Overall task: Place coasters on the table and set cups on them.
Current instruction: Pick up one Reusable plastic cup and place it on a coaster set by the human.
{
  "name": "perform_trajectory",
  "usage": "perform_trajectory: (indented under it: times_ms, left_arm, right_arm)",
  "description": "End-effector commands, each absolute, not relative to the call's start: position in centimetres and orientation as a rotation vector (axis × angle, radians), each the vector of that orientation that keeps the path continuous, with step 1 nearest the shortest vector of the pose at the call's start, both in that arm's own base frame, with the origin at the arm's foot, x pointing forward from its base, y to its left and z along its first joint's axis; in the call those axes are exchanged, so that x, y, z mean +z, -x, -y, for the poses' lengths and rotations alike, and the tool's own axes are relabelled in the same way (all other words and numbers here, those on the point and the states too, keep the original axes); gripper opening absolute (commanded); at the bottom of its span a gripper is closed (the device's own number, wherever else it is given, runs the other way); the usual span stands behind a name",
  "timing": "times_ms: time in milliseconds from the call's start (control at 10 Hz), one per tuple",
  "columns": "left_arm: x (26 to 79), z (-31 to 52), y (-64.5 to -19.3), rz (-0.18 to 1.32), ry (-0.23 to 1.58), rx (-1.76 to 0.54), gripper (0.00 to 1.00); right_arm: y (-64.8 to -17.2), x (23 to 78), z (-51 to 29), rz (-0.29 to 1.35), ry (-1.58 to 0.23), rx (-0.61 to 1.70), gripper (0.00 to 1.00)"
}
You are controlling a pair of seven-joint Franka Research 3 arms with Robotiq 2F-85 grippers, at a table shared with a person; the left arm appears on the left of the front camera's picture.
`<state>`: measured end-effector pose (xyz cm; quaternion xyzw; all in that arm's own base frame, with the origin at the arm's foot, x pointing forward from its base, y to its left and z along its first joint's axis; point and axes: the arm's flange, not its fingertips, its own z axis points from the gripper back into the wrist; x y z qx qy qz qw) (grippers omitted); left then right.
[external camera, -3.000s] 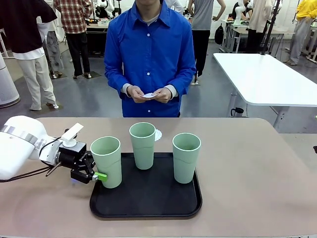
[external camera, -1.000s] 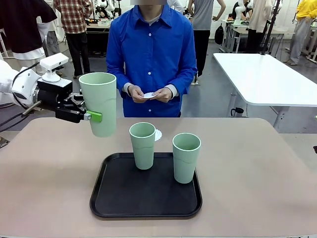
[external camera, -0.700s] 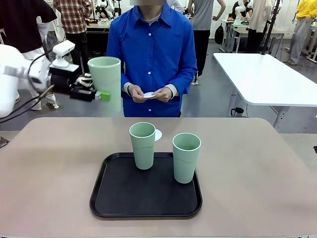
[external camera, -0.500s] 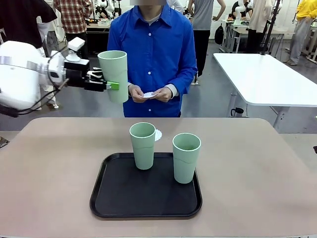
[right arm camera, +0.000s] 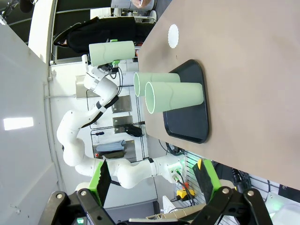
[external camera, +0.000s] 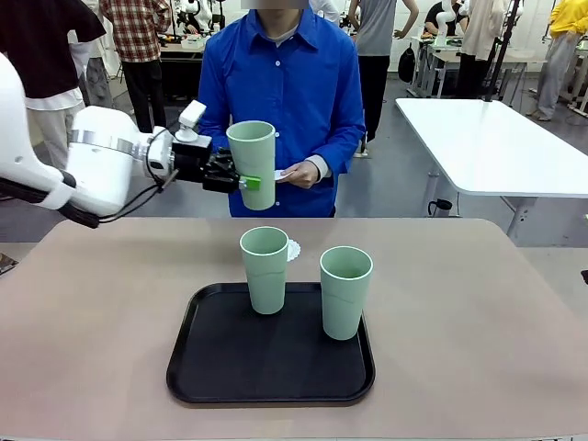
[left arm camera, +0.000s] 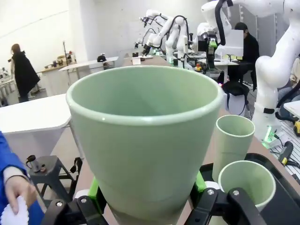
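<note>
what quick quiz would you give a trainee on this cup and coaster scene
1. True or false: the left gripper holds a mint-green cup in the air above the far side of the tan table.
2. How many cups stand on the black tray? A) one B) two C) three
3. Fill in: the lacy coaster on the table lies just behind the tray's ___ cup.

Key: 1 true. 2 B: the left cup and the right cup. 3 left.
</note>
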<state>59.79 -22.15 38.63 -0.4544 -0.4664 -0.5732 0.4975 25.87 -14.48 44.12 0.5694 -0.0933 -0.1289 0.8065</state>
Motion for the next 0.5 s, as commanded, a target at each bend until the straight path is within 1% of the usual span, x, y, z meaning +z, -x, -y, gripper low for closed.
perform_trajectory:
  times_ms: [0,200,400]
  left_arm:
    - [37.8,24.0,-61.0,1.092,1.089,-1.445,0.85]
    - [36.4,25.5,-61.6,1.078,1.105,-1.443,0.85]
    - [35.9,25.6,-62.1,1.059,1.061,-1.396,0.85]
  right_arm:
    - [-26.0,44.2,14.5,0.207,-1.236,-0.275,1.00]
    - [-26.0,44.2,14.5,0.207,-1.236,-0.275,1.00]
    - [-26.0,44.2,14.5,0.207,-1.236,-0.275,1.00]
